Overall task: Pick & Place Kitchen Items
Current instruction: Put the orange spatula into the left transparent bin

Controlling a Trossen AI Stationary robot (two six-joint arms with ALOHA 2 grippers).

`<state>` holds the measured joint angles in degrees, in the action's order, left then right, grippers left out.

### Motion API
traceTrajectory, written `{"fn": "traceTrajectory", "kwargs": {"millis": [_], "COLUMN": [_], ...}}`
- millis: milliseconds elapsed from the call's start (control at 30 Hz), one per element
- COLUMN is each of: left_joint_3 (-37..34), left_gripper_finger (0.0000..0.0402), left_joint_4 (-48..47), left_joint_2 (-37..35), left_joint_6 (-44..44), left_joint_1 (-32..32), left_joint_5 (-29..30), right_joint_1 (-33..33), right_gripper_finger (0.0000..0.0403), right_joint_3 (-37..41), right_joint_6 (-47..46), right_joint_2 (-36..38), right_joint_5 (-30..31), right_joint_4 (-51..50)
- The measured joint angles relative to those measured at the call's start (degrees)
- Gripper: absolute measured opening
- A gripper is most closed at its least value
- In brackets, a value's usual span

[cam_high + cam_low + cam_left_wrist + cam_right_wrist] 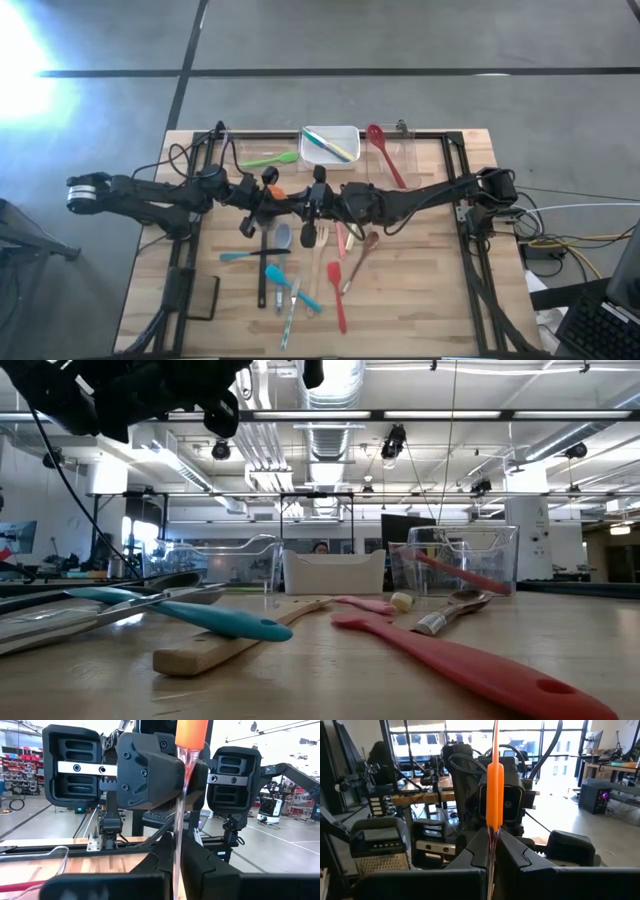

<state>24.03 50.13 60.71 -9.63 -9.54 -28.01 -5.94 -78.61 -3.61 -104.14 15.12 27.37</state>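
An orange-headed utensil (192, 731) with a clear stem is held in the air between my two arms, over the middle of the table; it also shows in the right wrist view (495, 795) and the high view (272, 184). My left gripper (176, 870) (262, 200) and my right gripper (492, 856) (312, 200) face each other, both shut on it. Several other utensils lie loose on the table, among them a teal spatula (246, 256), a wooden fork (320, 248) and a red spatula (339, 292). My left gripper pinches the utensil's clear stem (179, 837) between its two fingers, coming level from the table's left. The orange head stands up above the fingers, and the utensil is lifted clear of the table. My right gripper pinches the same utensil's stem just below the orange head (492, 836) between its two fingers, coming level from the table's right. The head rises upright above the fingers, clear of the table.
At the far edge stand a clear tub with a green spatula (270, 158), a white tub (330, 131) with utensils in it, and a clear tub with a red spoon (384, 154). A black frame rail runs along each side (470, 250).
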Motion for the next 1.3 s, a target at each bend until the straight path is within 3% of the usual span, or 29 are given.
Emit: {"fn": "traceTrajectory", "kwargs": {"millis": [167, 333, 633, 800, 900, 1000, 1133, 1233, 1300], "left_joint_3": [0.00, 0.00, 0.04, 0.71, 4.85, 12.39, 24.30, 32.33, 36.96], "left_gripper_finger": [0.0015, 0.0015, 0.0015, 0.0015, 0.0015, 0.0015, 0.0015, 0.0015, 0.0015], "left_joint_4": [-0.87, -1.22, -4.99, -10.00, -20.67, -38.65, -62.87, -77.58, -84.92], "left_joint_2": [0.00, -0.03, -0.11, -0.35, -0.60, -0.74, -0.66, -0.66, -0.66], "left_joint_6": [-0.13, -0.39, -0.29, -0.24, 0.70, 4.32, 11.68, 15.98, 18.13], "left_joint_1": [0.02, 0.04, -0.11, -1.25, -3.20, -5.48, -6.27, -6.72, -7.87], "left_joint_5": [-0.27, -0.85, -0.80, 3.10, 4.68, 7.71, 22.57, 36.23, 42.10], "right_joint_1": [-0.02, -0.38, -2.53, -6.30, -8.51, -9.78, -10.02, -9.91, -9.91], "right_gripper_finger": [0.0016, 0.0052, 0.0120, 0.0118, 0.0108, 0.0097, 0.0086, 0.0079, 0.0076], "right_joint_3": [0.03, 0.13, 0.13, 1.23, 3.30, 6.56, 11.83, 15.61, 18.02], "right_joint_6": [-0.55, -2.49, -11.47, -24.57, -35.75, -45.54, -51.72, -54.77, -55.79], "right_joint_2": [0.10, 2.53, 11.51, 13.66, 13.76, 13.76, 13.53, 13.55, 13.53], "right_joint_5": [-0.18, -0.15, 0.89, 16.69, 23.78, 25.87, 26.93, 27.32, 27.63], "right_joint_4": [-0.90, -6.12, -38.30, -60.23, -70.86, -75.49, -74.63, -73.10, -72.14]}}
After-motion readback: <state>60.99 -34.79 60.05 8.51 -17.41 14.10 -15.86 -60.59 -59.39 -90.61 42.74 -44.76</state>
